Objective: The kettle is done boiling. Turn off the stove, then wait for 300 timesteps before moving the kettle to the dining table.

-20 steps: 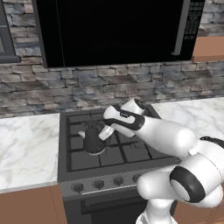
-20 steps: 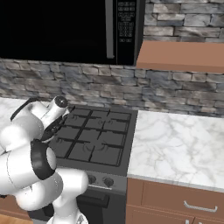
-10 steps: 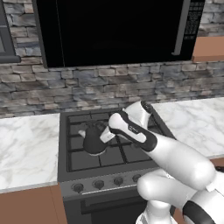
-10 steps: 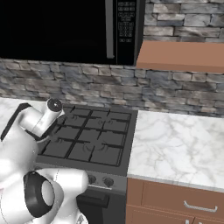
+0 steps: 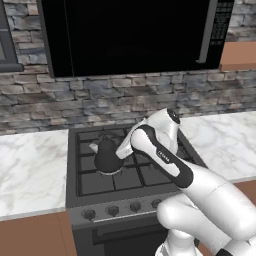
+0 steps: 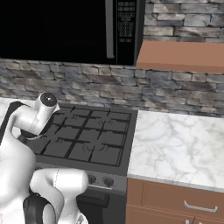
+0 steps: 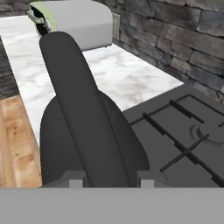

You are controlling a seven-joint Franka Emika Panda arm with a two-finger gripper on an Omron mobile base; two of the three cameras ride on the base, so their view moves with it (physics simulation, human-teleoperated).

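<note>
Kettle [image 5: 106, 156] on stove [image 5: 100, 181], microwave [image 5: 130, 35] overhead

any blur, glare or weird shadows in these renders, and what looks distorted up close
Left base view: sharp, flat even light, no glare; the kettle reads as a near-featureless black shape on the stove. Right base view: equally crisp, the microwave front is solid black with no reflection. Hand view: the kettle's handle looms oversized from closeness, edges remain sharp, with no cast shadows on the marble counter.
</note>
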